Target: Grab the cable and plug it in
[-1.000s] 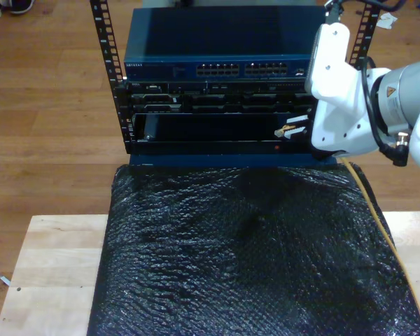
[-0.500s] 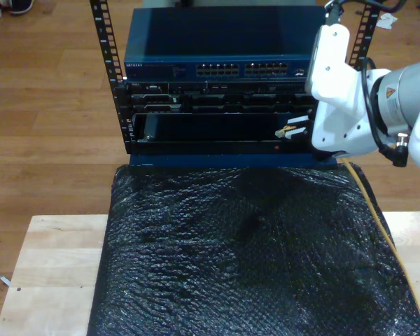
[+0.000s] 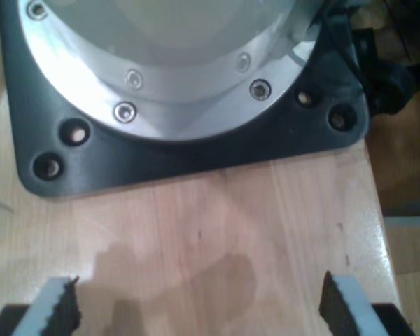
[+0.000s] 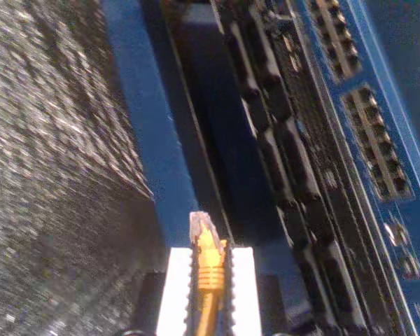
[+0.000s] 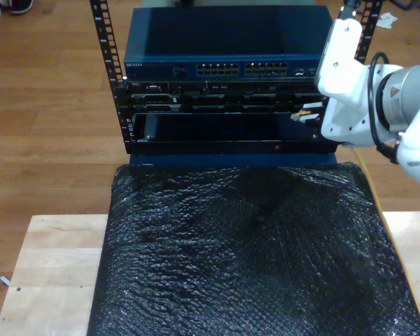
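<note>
The cable [image 4: 208, 269] is yellow-orange, with a clear plug [image 4: 201, 229] at its tip. My second gripper [image 4: 208, 253] is shut on it just behind the plug, between two white fingers [image 4: 173, 280]. In the exterior view my second gripper [image 5: 308, 114] holds the plug [image 5: 301, 110] in front of the rack's black middle panels, near their end at the exterior view's right. The plug sits below the blue switch [image 5: 217, 68] and its rows of ports [image 4: 374, 150]. My first gripper [image 3: 199, 311] is open over bare wood, with nothing between its pads [image 3: 338, 302].
A black bubble-wrap mat [image 5: 245, 252] covers the wooden table [image 5: 49, 259] in front of the rack. Black perforated rack rails [image 5: 105, 42] stand at both sides. A dark arm base plate [image 3: 196, 150] is bolted to the wood ahead of my first gripper.
My second arm has shifted toward the exterior view's right, carrying the plug from the rack's lower opening to the black panels. The cable along the mat's edge is still there.
</note>
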{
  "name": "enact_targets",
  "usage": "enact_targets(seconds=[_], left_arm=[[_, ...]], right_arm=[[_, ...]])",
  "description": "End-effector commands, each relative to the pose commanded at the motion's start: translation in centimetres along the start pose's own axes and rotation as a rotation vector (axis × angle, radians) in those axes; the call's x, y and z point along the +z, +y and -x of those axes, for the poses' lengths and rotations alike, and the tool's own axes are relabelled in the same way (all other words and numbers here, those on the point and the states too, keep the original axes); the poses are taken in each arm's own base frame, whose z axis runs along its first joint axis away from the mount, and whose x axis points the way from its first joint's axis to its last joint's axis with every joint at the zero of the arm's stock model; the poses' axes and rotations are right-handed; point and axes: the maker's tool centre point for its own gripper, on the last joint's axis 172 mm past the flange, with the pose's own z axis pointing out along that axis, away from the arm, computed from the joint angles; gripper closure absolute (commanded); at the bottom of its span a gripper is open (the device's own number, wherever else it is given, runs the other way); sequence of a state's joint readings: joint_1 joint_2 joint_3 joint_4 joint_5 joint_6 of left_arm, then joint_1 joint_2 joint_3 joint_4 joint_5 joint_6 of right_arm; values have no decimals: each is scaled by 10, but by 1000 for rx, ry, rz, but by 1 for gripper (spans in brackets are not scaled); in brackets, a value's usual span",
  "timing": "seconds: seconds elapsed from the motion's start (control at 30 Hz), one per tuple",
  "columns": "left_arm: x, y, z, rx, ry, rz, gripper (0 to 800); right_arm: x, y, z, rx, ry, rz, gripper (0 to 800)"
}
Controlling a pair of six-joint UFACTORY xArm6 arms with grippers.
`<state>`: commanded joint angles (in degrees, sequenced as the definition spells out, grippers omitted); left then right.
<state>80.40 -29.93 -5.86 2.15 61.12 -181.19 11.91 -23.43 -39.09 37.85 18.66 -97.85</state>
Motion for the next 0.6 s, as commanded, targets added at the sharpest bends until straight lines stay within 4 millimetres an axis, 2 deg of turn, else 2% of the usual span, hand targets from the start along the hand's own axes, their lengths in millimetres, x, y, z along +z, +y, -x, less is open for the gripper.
enact_targets(seconds=[0.13, 0.33, 0.43, 0.6], left_arm=[[0, 0, 0, 0, 0, 0, 0], [0, 0, 0, 0, 2, 0, 0], [0, 0, 0, 0, 2, 0, 0], [-1, 0, 0, 0, 0, 0, 0]], right_arm=[[12, 9, 0, -85, -39, 53, 800], [29, 7, -28, -161, -23, 108, 800], [39, 4, -33, -196, -28, 117, 800], [47, 12, -44, -245, -30, 178, 800]])
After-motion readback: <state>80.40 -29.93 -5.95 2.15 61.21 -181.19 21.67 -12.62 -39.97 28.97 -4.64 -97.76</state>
